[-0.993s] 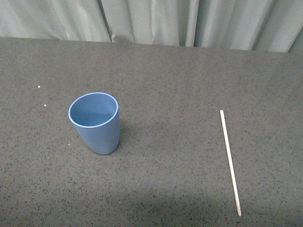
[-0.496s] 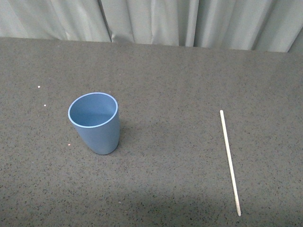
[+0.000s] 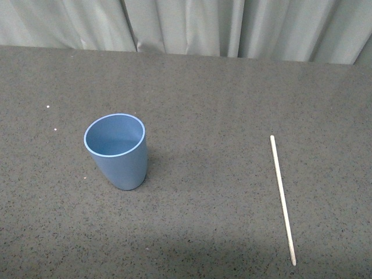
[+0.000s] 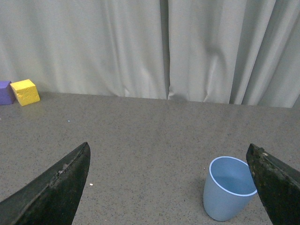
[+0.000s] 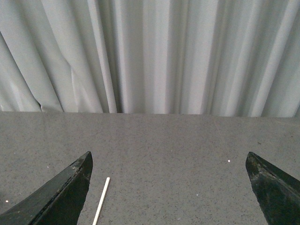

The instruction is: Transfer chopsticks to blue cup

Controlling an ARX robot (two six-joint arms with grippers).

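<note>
Chopsticks (image 3: 282,199), here a single pale stick, lie flat on the counter (image 3: 221,87) at the right of the front view. They are well apart from the cup (image 3: 116,152), which stands upright and empty at the left. Nothing is grasped yet, so the task is at its first step, the reach for the stick. The left hand (image 4: 167,146) is spread wide and empty, facing the cup. The right hand (image 5: 168,154) is also wide open and empty, with one end of the stick showing near one finger. The next move looks to be the right arm's: come down over the stick's middle, set the fingers across it, and pinch it cleanly off the flat surface.
</note>
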